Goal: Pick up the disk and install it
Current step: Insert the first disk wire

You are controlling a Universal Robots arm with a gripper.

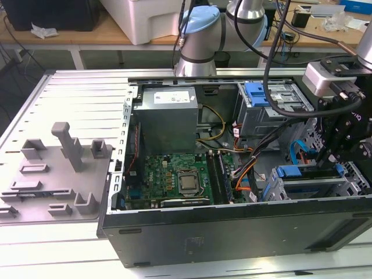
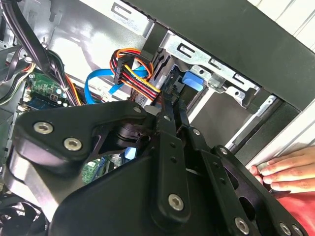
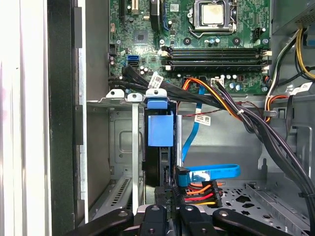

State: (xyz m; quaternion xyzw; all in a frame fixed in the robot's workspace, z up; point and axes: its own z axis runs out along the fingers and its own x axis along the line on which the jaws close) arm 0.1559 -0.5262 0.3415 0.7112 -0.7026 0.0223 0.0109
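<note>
Disk (image 3: 160, 132) stood edge-on in the drive cage (image 1: 302, 187) at the case's front corner, its blue carrier tab just ahead of the gripper (image 3: 171, 192); the jaws were nearly closed, but we could not tell whether they were gripping it. Beyond, we saw the motherboard (image 1: 174, 179), and a person's hand (image 2: 285, 169) rested at the table, clear of the computer case (image 1: 232, 232).

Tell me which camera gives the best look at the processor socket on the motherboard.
The exterior view: the processor socket sits unobstructed amid the green motherboard. The first wrist view shows it partly cropped at the frame edge. The second wrist view shows just a sliver of board.
</note>
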